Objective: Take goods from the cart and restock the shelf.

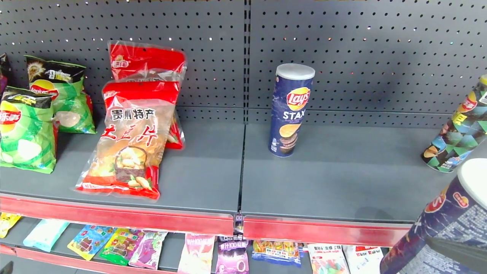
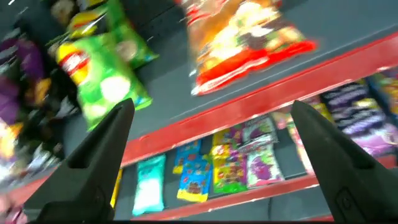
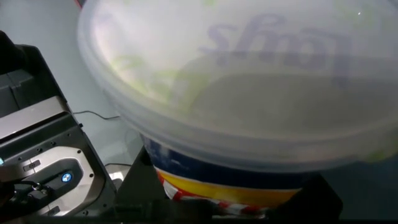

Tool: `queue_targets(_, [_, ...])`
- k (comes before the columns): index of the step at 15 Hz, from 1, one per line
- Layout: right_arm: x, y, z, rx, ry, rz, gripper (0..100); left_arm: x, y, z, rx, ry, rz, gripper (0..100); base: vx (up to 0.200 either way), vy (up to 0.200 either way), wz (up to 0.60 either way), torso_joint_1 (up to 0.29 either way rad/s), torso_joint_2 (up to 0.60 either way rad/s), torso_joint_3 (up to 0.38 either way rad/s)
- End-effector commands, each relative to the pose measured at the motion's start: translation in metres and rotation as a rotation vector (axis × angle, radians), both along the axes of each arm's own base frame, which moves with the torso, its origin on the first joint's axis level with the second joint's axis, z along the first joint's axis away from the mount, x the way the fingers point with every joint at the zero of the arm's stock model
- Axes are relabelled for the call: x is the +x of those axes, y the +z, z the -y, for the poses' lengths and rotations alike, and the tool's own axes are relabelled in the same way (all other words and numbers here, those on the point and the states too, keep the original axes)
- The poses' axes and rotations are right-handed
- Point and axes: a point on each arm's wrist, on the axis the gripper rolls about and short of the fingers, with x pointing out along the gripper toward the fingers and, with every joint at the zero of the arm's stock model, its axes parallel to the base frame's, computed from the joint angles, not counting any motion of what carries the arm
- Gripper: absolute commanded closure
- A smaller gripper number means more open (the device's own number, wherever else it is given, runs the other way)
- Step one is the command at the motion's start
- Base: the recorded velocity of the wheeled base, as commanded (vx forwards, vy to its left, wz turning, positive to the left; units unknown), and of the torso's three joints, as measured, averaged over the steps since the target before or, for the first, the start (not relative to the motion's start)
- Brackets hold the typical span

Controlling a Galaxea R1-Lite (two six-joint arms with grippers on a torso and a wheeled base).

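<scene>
A dark blue chip can with a white lid [image 1: 449,224] is tilted at the lower right of the head view, below the shelf's front edge. My right gripper [image 3: 227,193] is shut on it, and one dark finger [image 1: 456,249] lies across its side. The can's translucent lid [image 3: 236,93] is close to the right wrist camera. Another blue can [image 1: 290,110] stands upright mid-shelf. My left gripper [image 2: 211,106] is open with nothing in it, in front of the red shelf edge [image 2: 249,106].
A patterned can [image 1: 460,129] leans at the shelf's right end. Red potato-chip bags [image 1: 131,140] and green chip bags [image 1: 28,129] fill the left half. The grey shelf board [image 1: 342,179] between the cans is bare. Candy packets [image 1: 232,255] lie on the lower shelf.
</scene>
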Motion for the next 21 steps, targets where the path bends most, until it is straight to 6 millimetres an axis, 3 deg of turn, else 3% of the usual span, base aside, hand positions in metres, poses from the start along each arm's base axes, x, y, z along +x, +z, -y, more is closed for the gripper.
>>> queue_targets(1, [0.003,0.001,-0.002,-0.004,0.001,-0.005,100,0.034,0.023,0.009,-0.021,-0.17,-0.087,0,0.0,0.0,0.0,0.0,0.0,0.0])
queue_targets(3, [0.005,0.001,-0.004,-0.006,0.0,-0.012,100,0.079,0.052,0.021,-0.079,-0.316,-0.139,0,0.0,0.0,0.0,0.0,0.0,0.0])
queue_targets(5, [0.007,0.006,-0.005,0.012,-0.001,0.008,100,0.136,0.072,0.041,-0.083,-0.41,-0.142,0,0.0,0.0,0.0,0.0,0.0,0.0])
queue_targets(7, [0.01,0.008,-0.007,0.022,-0.003,0.024,100,0.178,0.069,0.067,-0.097,-0.492,-0.179,0,0.0,0.0,0.0,0.0,0.0,0.0])
queue_targets(9, [0.01,0.012,-0.006,0.03,-0.004,0.037,100,0.198,0.07,0.093,-0.176,-0.542,-0.23,0,0.0,0.0,0.0,0.0,0.0,0.0])
queue_targets(13, [0.007,0.0,0.005,-0.014,-0.156,0.044,100,0.203,0.07,0.098,-0.171,-0.52,-0.228,0,0.0,0.0,0.0,0.0,0.0,0.0])
queue_targets(17, [0.007,-0.003,0.004,-0.034,-0.154,0.05,100,0.181,0.077,0.088,-0.16,-0.418,-0.173,0,0.0,0.0,0.0,0.0,0.0,0.0])
queue_targets(19, [0.008,0.001,0.004,-0.036,-0.152,0.073,100,0.161,0.065,0.077,-0.147,-0.346,-0.176,0,0.0,0.0,0.0,0.0,0.0,0.0])
queue_targets(21, [0.005,0.002,0.005,-0.035,-0.149,0.085,100,0.154,0.06,0.073,-0.144,-0.327,-0.18,0,0.0,0.0,0.0,0.0,0.0,0.0])
